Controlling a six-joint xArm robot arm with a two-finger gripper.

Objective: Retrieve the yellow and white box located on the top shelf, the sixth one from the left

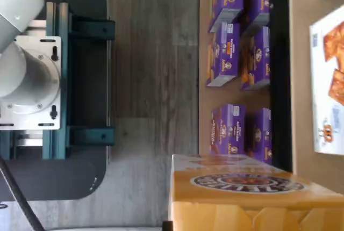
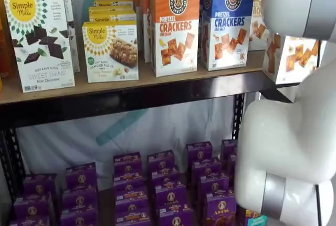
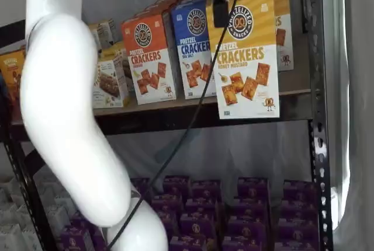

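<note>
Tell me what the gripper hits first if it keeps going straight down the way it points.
The gripper points down onto the yellow and white box it already grips. Below the box, probably the purple boxes; depth is unclear.

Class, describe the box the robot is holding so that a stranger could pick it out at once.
Find the top shelf. At its front, pulled clear of the row, hangs the yellow and white box, gripped from above by the gripper. Unlike the orange carton and blue carton beside it, it is yellow above, white below.

Purple boxes (image 2: pixel 169 186) below (perhaps macaroni).
</note>
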